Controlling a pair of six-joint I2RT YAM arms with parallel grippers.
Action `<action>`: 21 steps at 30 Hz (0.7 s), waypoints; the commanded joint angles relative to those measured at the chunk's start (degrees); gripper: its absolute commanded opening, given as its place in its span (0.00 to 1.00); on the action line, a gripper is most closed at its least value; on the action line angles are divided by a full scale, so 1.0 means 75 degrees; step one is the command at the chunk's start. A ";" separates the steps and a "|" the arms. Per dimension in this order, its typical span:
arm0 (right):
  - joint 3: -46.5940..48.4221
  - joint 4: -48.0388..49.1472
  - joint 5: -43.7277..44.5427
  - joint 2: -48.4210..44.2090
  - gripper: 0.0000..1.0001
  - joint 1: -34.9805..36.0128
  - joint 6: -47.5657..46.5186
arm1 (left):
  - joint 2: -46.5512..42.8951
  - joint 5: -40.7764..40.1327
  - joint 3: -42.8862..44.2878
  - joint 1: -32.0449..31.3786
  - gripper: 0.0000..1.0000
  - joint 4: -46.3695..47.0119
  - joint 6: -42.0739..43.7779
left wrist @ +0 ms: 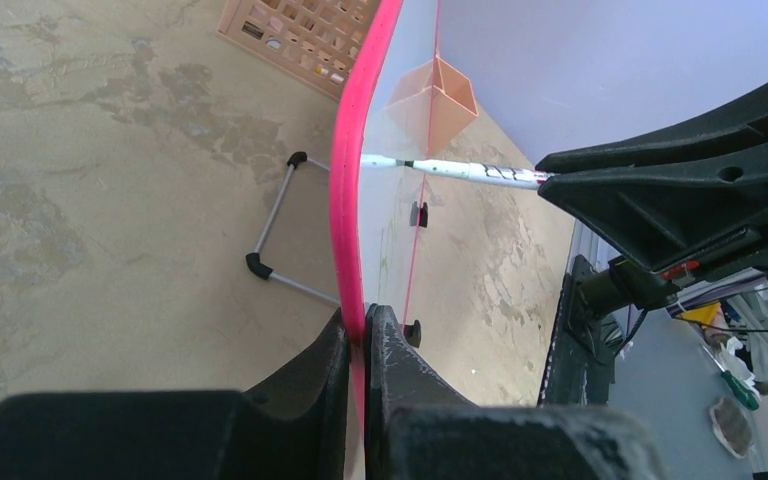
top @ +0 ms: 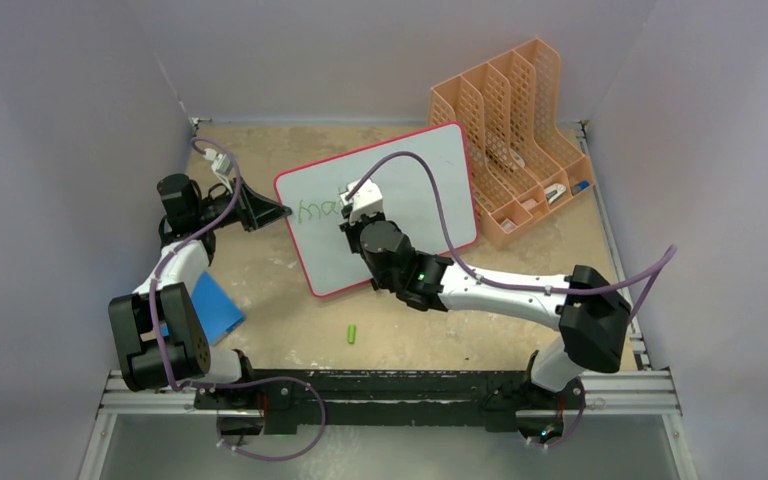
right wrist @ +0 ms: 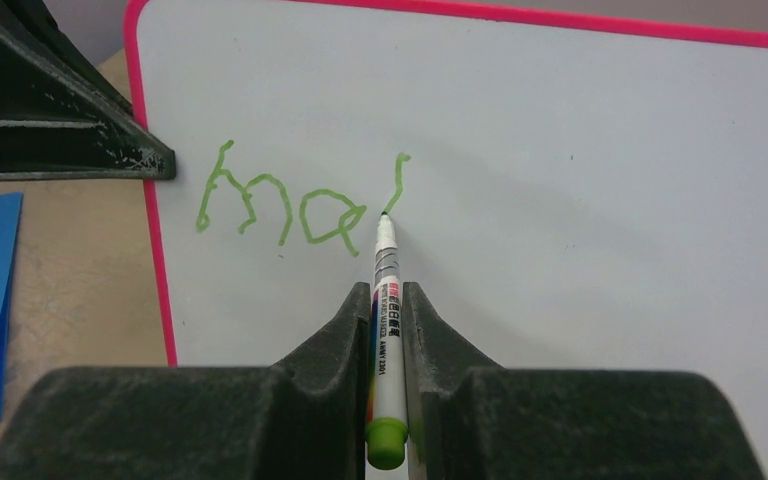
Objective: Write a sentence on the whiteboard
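The whiteboard with its pink-red rim stands tilted on the table. My left gripper is shut on its left rim. My right gripper is shut on a white marker with a green end, its tip touching the whiteboard. Green strokes read "ma" plus one upright stroke of a further letter; the rest of the sentence does not show. In the top view the writing is partly hidden by my right gripper. The marker also shows in the left wrist view.
An orange mesh file organiser stands at the back right, behind the board. A blue pad lies by the left arm. A small green marker cap lies on the table in front of the board.
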 commanded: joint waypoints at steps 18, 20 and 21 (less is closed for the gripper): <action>-0.0266 -0.0477 -0.0011 -0.0403 0.00 0.0174 0.0499 | -0.0139 0.0143 0.0079 -0.0172 0.00 -0.0025 0.0287; -0.0264 -0.0487 -0.0014 -0.0393 0.00 0.0186 0.0499 | -0.0144 0.0128 0.0079 -0.0172 0.00 -0.0028 0.0287; -0.0262 -0.0495 -0.0011 -0.0392 0.00 0.0187 0.0504 | -0.0145 0.0131 0.0079 -0.0166 0.00 -0.0033 0.0287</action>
